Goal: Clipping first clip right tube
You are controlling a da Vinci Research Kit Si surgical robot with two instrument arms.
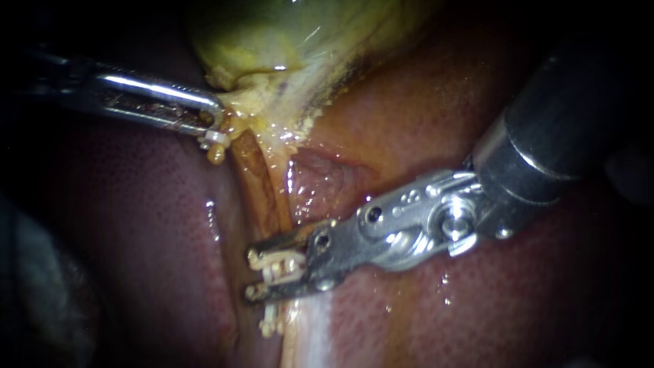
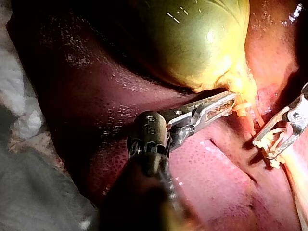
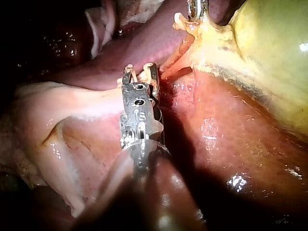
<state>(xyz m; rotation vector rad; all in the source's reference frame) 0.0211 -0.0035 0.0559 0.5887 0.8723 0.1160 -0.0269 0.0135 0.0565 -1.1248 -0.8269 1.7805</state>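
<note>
Clamped on gallbladder (image 1: 272, 34) neck, left instrument (image 1: 218, 124) end effector, right instrument (image 1: 253, 274) end effector spread wide, white clip (image 1: 278, 271) held between, at tube (image 1: 262, 184) below gallbladder.

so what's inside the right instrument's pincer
A white clip, held in the pincer of the right instrument. A tube runs down toward it from the gallbladder, but the clip and metal cover whether it actually passes inside.
</note>
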